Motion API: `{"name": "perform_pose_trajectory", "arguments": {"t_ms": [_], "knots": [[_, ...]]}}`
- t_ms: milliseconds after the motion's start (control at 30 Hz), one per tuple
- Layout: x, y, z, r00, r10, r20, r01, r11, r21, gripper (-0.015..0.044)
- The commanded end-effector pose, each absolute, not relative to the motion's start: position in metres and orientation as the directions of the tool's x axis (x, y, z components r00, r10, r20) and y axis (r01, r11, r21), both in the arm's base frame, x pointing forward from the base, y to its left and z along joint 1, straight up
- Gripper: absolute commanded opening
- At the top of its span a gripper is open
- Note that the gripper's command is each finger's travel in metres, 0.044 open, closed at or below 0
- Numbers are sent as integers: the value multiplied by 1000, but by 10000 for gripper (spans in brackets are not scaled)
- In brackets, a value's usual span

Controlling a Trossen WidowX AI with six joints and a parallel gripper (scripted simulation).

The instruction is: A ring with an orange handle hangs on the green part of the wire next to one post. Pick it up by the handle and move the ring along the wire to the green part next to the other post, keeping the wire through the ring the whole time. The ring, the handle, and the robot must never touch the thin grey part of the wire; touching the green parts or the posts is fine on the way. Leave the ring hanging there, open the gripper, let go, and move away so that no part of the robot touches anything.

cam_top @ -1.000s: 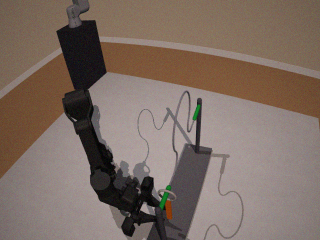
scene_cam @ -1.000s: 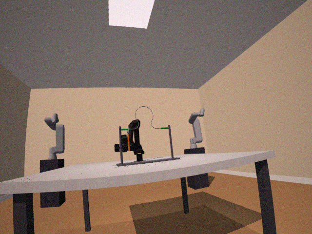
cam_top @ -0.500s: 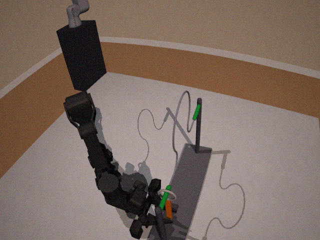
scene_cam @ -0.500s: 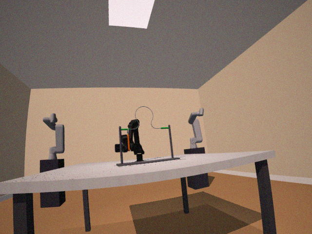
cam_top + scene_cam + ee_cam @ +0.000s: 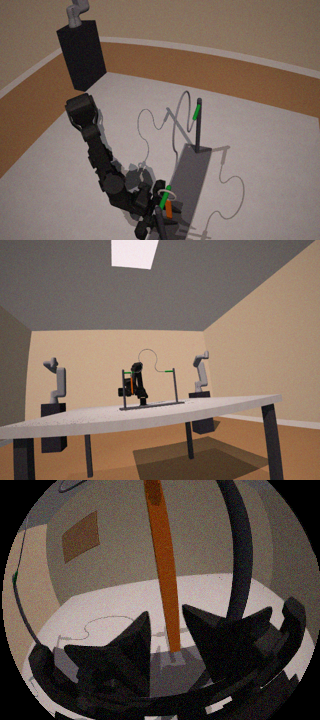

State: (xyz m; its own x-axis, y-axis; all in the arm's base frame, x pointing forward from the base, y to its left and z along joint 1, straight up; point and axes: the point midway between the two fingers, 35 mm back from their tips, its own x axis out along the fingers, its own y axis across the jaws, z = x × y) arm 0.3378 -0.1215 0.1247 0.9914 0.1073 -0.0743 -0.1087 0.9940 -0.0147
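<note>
The pale ring (image 5: 175, 195) hangs on the green wire part (image 5: 163, 198) (image 5: 127, 372) by the near post (image 5: 159, 222) (image 5: 124, 391) (image 5: 239, 527). Its orange handle (image 5: 169, 208) (image 5: 132, 384) (image 5: 166, 554) hangs straight down. My gripper (image 5: 172, 214) (image 5: 165, 612) is low beside the near post. Its fingers stand partly apart on either side of the handle's lower end, with gaps showing in the wrist view. The thin grey wire (image 5: 180, 103) (image 5: 147, 349) loops up toward the far green part (image 5: 196, 111) (image 5: 168, 371) on the far post (image 5: 198, 129) (image 5: 175, 385).
Both posts stand on a long dark base plate (image 5: 191, 175) (image 5: 152, 405) on the white table (image 5: 258, 167) (image 5: 206, 405). A black pedestal (image 5: 81, 54) with a grey arm stands beyond the table's far left corner. Two grey arms (image 5: 58, 380) (image 5: 201, 374) stand on pedestals behind the table.
</note>
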Motion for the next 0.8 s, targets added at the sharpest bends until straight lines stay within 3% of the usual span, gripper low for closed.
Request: {"name": "perform_pose_trajectory", "arguments": {"t_ms": [0, 633, 767], "knots": [[339, -123, 125, 992, 102, -71, -103, 995, -14, 160], [339, -123, 125, 992, 102, -71, -103, 995, -14, 160], [339, -122, 125, 991, 107, -74, -109, 994, -15, 55]]}}
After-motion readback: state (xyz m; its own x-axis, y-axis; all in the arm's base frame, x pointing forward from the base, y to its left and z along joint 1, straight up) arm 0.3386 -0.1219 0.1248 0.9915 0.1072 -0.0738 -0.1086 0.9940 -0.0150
